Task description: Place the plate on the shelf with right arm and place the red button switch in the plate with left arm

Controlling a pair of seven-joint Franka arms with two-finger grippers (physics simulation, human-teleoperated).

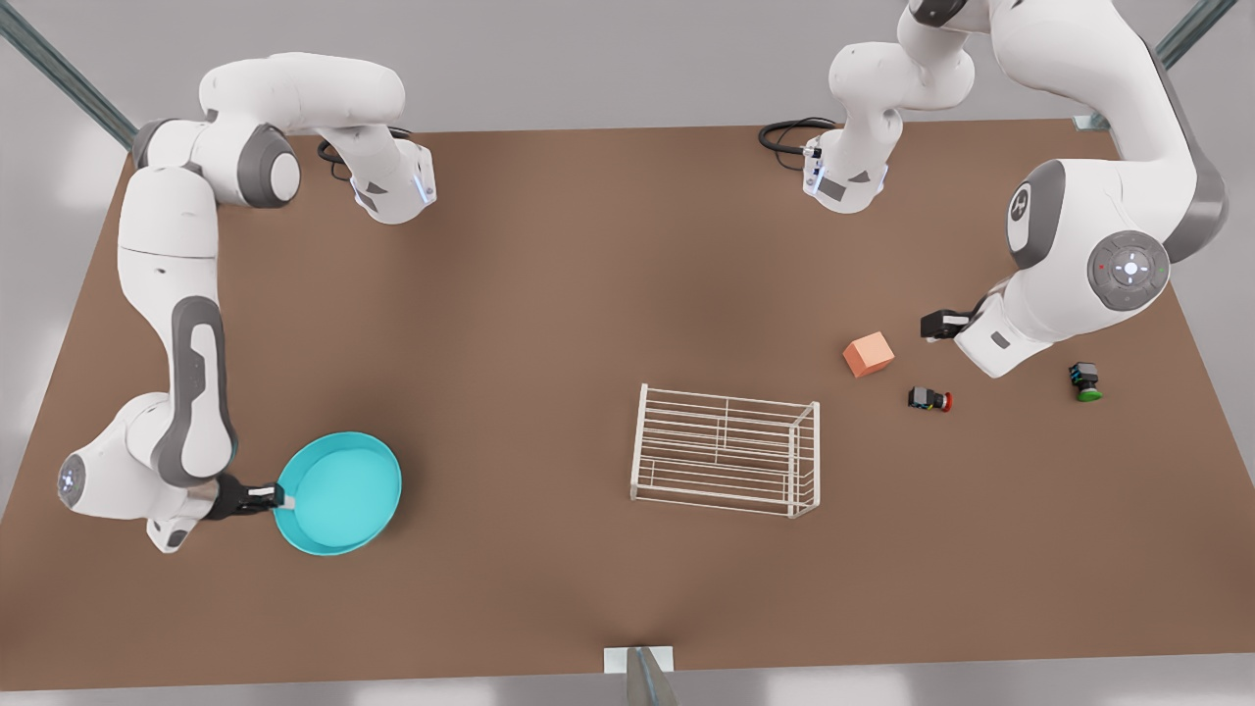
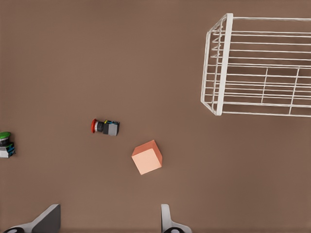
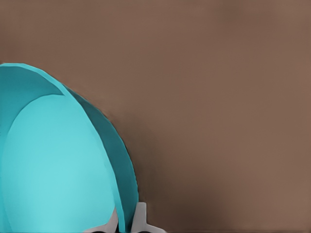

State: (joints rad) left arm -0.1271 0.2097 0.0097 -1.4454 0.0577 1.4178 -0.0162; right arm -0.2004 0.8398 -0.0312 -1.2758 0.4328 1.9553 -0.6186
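Note:
The turquoise plate (image 1: 338, 493) is near the table's front edge on the front view's left. My right gripper (image 1: 282, 499) is shut on its rim, with one finger inside and one outside the plate (image 3: 53, 165); the right gripper (image 3: 127, 225) pinches the raised wall. The white wire shelf (image 1: 726, 461) stands near the table's middle, apart from the plate. The red button switch (image 1: 929, 399) lies on its side to the shelf's right in the front view. My left gripper (image 1: 936, 324) hovers open above the table near the switch (image 2: 105, 127), its fingers (image 2: 167, 221) spread wide and holding nothing.
A salmon-orange cube (image 1: 868, 354) sits between the shelf (image 2: 262, 68) and the left gripper, close to the red switch. A green-capped switch (image 1: 1085, 380) lies farther to the front view's right. Black cables coil at the table's back edge.

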